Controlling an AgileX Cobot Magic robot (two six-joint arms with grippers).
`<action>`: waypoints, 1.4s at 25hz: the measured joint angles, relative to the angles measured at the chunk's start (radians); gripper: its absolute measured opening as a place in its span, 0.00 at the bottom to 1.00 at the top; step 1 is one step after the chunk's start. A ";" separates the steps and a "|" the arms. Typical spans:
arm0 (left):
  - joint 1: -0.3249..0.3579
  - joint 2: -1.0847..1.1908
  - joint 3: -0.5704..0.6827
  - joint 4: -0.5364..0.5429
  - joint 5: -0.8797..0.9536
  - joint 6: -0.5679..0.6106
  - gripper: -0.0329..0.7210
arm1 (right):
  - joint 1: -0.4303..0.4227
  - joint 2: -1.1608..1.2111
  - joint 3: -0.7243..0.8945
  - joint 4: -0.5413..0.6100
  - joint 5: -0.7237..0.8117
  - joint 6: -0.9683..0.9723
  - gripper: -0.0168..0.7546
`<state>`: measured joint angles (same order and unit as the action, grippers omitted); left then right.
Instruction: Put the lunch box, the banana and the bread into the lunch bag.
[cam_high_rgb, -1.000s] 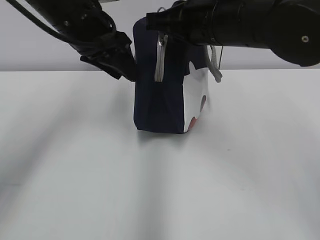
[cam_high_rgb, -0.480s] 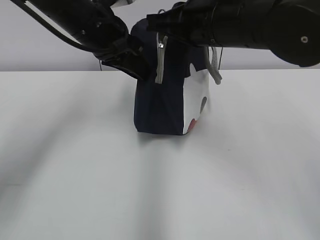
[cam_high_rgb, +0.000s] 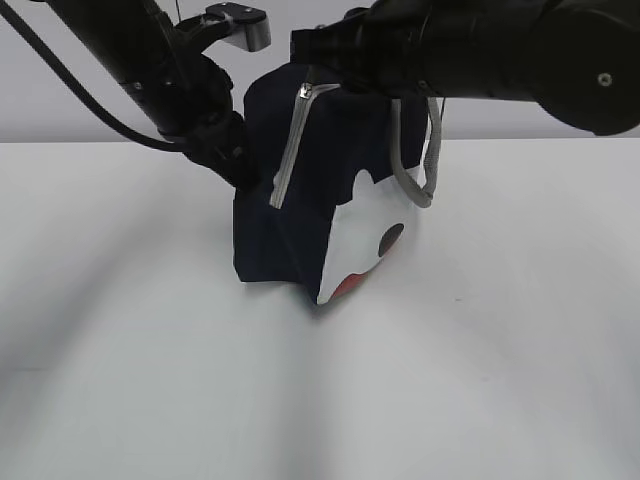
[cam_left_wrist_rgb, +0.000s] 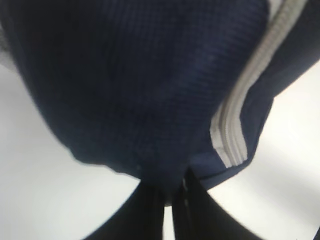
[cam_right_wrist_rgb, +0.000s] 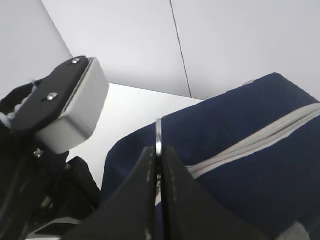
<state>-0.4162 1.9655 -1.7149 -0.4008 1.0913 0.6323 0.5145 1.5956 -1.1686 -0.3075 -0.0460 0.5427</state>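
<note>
Fingers of both grippers are pinched shut on parts of the same thing, the big navy-blue fabric lunch bag (cam_high_rgb: 300, 200) with the white lower panel.

It stands on the flat white table (cam_high_rgb: 150, 380), about in the middle, and it leans over to one side. One bottom corner looks lifted off the table. Its cloth sides fold and sag, so the bag is soft and floppy. It will not keep its shape by itself. I think it needs a hold at two spots to stay steady, one to pull and one to hold back.

Looped grey handles (cam_high_rgb: 418, 170) hang loose down the side. They are soft too and would swing if pulled.

A grey zipper strip (cam_high_rgb: 290, 150) runs over the top and down the end of the bag. It looks closed.

At the end of the bag, the left gripper (cam_left_wrist_rgb: 169, 200) squeezes a small fold of the blue cloth.

Up top, the right gripper (cam_right_wrist_rgb: 159, 165) holds the thin silver ring pull (cam_right_wrist_rgb: 158, 137) tight between its tips. The ring is small, hard and smooth, so it could slip out.

No lunch box, banana or bread can be seen.
</note>
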 joint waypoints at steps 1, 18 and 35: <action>0.000 0.000 0.000 0.017 0.006 0.001 0.04 | 0.000 0.000 0.000 0.000 0.000 0.000 0.02; -0.002 -0.002 0.000 0.047 0.064 0.004 0.04 | -0.178 0.006 -0.003 -0.008 0.007 0.000 0.02; -0.002 -0.021 0.000 0.084 0.092 0.004 0.04 | -0.245 0.181 -0.162 -0.061 0.046 0.000 0.02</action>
<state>-0.4185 1.9443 -1.7149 -0.3171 1.1833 0.6364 0.2695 1.7765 -1.3305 -0.3681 0.0000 0.5427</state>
